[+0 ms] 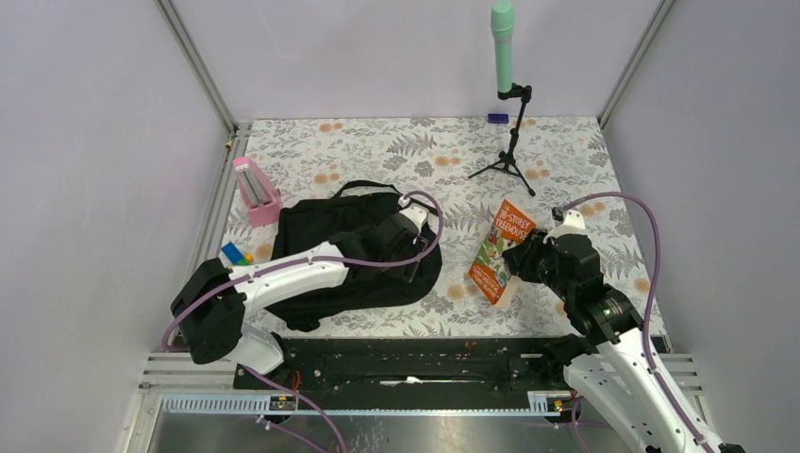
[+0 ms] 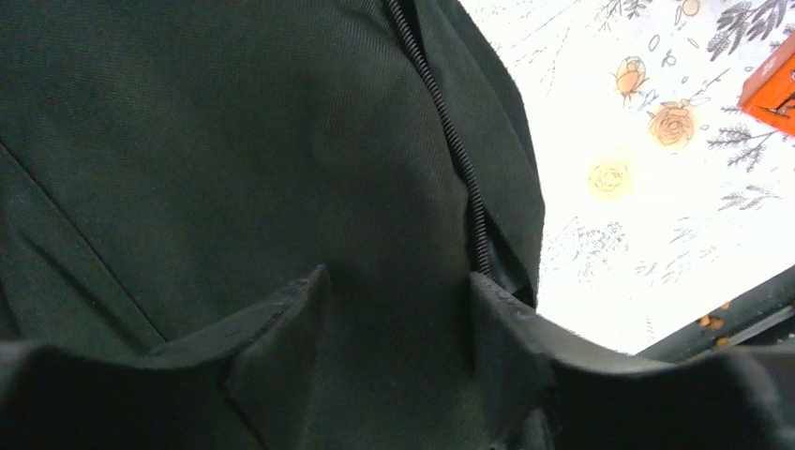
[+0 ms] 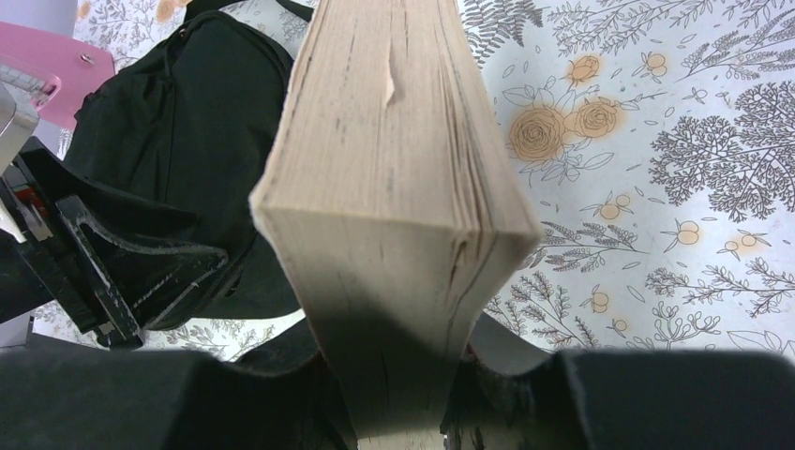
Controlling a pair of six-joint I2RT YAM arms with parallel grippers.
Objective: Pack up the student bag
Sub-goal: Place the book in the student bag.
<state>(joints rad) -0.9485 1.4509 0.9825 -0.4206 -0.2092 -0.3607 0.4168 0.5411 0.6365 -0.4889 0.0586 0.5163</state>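
Bearing the student bag (image 1: 325, 229), floral tablecloth (image 1: 396, 156) meets walls (image 1: 94, 142).

The student bag (image 1: 363, 255) is black all over. The book (image 1: 500, 247) has an orange cover with some green, and its pages are pale tan. The table cloth (image 1: 585, 160) is white with grey leaves and orange flowers. The box (image 1: 255, 192) is pink. The stick (image 1: 503, 42) is light green. A small block (image 1: 232, 252) is blue.
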